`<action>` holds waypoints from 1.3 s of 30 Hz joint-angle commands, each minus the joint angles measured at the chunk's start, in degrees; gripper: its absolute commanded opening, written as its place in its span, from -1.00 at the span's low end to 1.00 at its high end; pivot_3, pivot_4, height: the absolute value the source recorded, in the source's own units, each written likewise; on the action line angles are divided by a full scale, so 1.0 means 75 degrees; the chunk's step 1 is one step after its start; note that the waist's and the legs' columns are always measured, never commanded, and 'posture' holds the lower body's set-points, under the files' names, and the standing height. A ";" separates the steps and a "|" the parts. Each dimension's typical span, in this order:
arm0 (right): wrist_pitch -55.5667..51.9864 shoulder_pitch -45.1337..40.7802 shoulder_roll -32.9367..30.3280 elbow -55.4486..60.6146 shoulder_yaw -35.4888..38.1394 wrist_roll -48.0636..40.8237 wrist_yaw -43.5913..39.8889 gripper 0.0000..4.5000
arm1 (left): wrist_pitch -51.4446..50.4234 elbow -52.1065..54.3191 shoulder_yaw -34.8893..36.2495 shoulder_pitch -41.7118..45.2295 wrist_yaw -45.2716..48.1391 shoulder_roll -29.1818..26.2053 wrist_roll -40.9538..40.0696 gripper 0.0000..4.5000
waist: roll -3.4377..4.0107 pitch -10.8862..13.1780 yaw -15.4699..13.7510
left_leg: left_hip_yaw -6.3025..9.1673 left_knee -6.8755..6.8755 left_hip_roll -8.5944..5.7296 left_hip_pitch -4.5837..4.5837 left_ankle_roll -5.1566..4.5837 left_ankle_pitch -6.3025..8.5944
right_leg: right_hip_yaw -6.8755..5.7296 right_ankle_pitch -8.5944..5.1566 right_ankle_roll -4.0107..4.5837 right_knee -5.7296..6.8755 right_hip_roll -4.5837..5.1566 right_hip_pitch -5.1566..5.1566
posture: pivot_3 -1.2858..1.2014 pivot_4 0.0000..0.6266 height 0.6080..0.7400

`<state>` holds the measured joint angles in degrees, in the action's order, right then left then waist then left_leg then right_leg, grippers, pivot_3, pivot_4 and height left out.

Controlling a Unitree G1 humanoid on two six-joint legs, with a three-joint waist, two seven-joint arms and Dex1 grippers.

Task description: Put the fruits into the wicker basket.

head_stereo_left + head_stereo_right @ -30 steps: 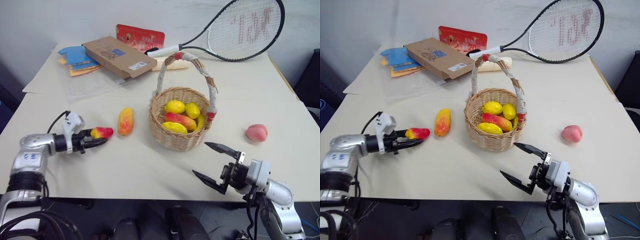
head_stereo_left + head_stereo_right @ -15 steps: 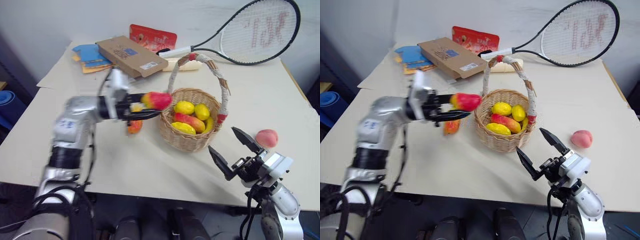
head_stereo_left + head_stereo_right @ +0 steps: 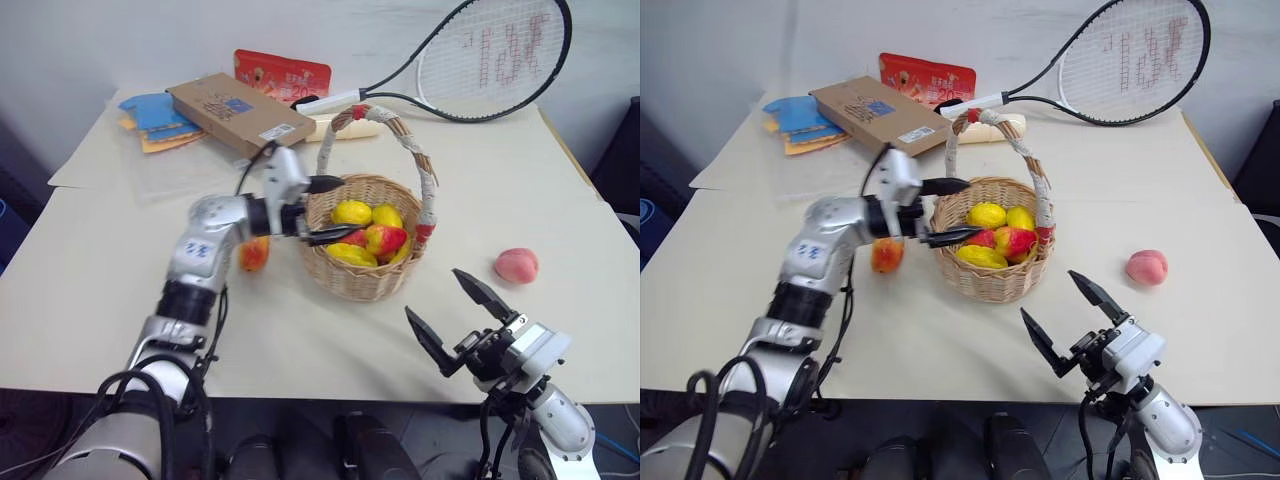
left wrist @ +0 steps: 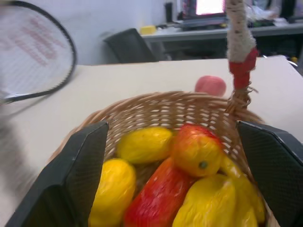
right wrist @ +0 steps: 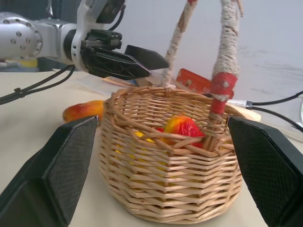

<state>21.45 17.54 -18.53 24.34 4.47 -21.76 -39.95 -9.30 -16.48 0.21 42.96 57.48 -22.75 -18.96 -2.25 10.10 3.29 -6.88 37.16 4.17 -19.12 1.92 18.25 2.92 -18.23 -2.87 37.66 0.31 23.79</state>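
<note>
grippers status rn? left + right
Left gripper: open, holding nothing, over the wicker basket; the red-yellow pear lies inside it.
Right gripper: open, holding nothing.

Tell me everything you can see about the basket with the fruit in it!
The wicker basket is round, woven from light-tan wicker, with a tall arched handle wrapped in whitish cord and red bands. It stands upright near the middle of the table. Inside lie several yellow fruits, a long red-yellow one and a red-yellow pear-like fruit on top. The left gripper hovers open over its rim. A mango lies beside it, a peach farther off.
</note>
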 commanded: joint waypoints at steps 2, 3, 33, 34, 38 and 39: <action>0.0416 -0.0205 -0.0204 -0.0059 -0.0256 -0.0140 -0.0511 1.00 | -0.0616 0.1691 0.1588 -0.1646 0.0242 -0.1348 -0.1057 0.99 | 0.0000 0.0000 0.0032 | -0.0005 -0.0002 0.0004 -0.0004 0.0005 -0.0001 | 0.0002 -0.0001 0.0002 0.0011 0.0003 0.0001 | 0.03 -0.52 1.00; 0.0459 -0.0266 -0.0283 -0.0092 -0.0310 -0.0166 -0.0661 1.00 | -0.0979 0.2042 0.1982 -0.2142 0.0234 -0.1741 -0.1281 0.99 | 0.0000 0.0001 0.0017 | -0.0002 -0.0002 0.0006 0.0007 0.0004 -0.0001 | 0.0002 -0.0001 0.0003 0.0010 0.0003 0.0004 | 0.03 -0.52 1.00; 0.0698 -0.1578 -0.1155 -0.1302 -0.0261 -0.0964 -0.2114 1.00 | -0.6628 -0.0383 0.0929 0.0447 -0.2376 -0.1945 -0.1288 0.99 | -0.0036 0.0011 -0.0148 | 0.0078 0.0001 -0.0022 -0.0019 -0.0029 0.0043 | -0.0099 -0.0021 0.0038 -0.0016 0.0043 -0.0019 | 0.03 -0.52 1.00; 0.0623 -0.1579 -0.1164 -0.1230 -0.0263 -0.0963 -0.2079 1.00 | -0.6477 -0.0701 0.0725 0.0677 -0.2446 -0.1747 -0.1106 0.99 | -0.0035 0.0011 -0.0142 | 0.0074 0.0002 -0.0015 -0.0018 -0.0006 0.0031 | -0.0090 -0.0022 0.0037 -0.0012 0.0033 -0.0014 | 0.03 -0.52 1.00; 0.0252 -0.1531 -0.1184 -0.0790 -0.0295 -0.0839 -0.1796 1.00 | -0.5842 -0.1675 -0.0292 0.1273 -0.2485 -0.1195 -0.0197 0.99 | -0.0035 0.0013 -0.0133 | 0.0072 0.0002 -0.0005 -0.0023 0.0026 0.0015 | -0.0086 -0.0024 0.0039 -0.0006 0.0016 0.0003 | 0.03 -0.52 1.00; 0.0176 -0.1512 -0.1189 -0.0698 -0.0291 -0.0805 -0.1727 1.00 | -0.5774 -0.1736 -0.0688 0.1309 -0.2343 -0.1189 0.0066 0.99 | -0.0035 0.0013 -0.0133 | 0.0072 0.0002 -0.0006 -0.0024 0.0026 0.0014 | -0.0085 -0.0024 0.0039 -0.0006 0.0016 0.0004 | 0.03 -0.52 1.00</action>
<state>23.42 5.88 -26.90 15.91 1.55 -27.62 -54.04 -54.30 -29.02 -2.09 51.49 38.80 -31.28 -21.57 -2.51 10.20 2.29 -6.34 37.18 4.12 -19.30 2.12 18.36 2.29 -18.41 -2.57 37.62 0.44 23.82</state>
